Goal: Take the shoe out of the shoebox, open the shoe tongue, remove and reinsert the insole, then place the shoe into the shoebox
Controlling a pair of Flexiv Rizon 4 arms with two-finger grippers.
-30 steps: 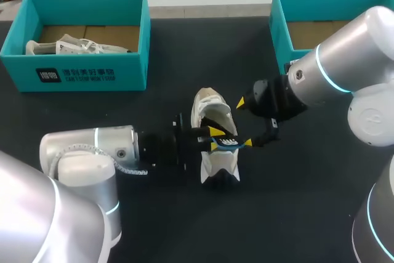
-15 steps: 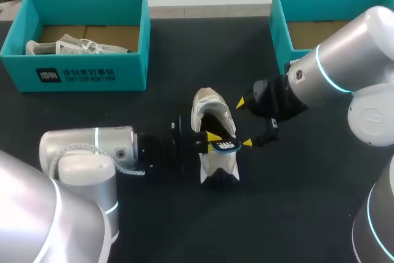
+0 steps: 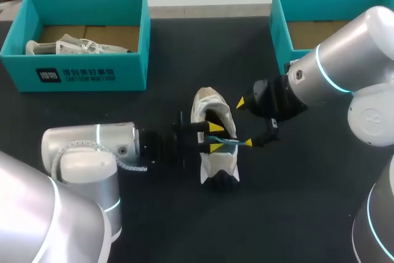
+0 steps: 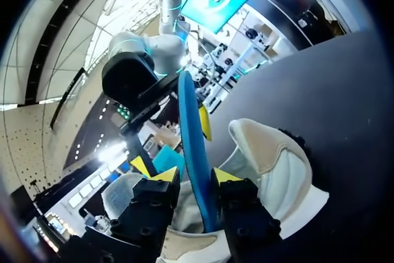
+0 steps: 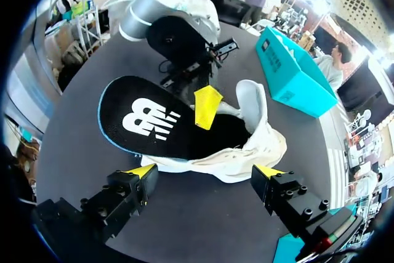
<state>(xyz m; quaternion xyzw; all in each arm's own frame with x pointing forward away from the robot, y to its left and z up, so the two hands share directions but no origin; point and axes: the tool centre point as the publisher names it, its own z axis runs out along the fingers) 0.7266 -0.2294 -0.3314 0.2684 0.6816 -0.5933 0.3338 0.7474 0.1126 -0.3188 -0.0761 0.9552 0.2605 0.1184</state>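
A cream shoe point(image 3: 218, 164) lies on the dark table point(image 3: 184, 226) in the middle, toe toward the back. My left gripper point(image 3: 215, 138) reaches across its opening from the left with its fingers apart. The blue-edged black insole point(image 3: 233, 142) stands edge-on between them. In the left wrist view the insole point(image 4: 192, 127) rises between the left gripper point(image 4: 194, 175) fingertips, above the shoe point(image 4: 271, 164). My right gripper point(image 3: 244, 122) stands wide open just right of the shoe. In its own view the right gripper point(image 5: 205, 170) faces the shoe point(image 5: 258, 133), with the insole point(image 5: 141, 118) sticking out of its mouth.
A teal shoebox point(image 3: 80, 72) at the back left holds another pale shoe point(image 3: 74, 46). A second teal box point(image 3: 280, 23) stands at the back right, close behind my right arm. Bare table lies in front of the shoe.
The left gripper's fingers have parted after pinching the insole. The insole has turned from logo-up to edge-on between them. The right arm has not moved.
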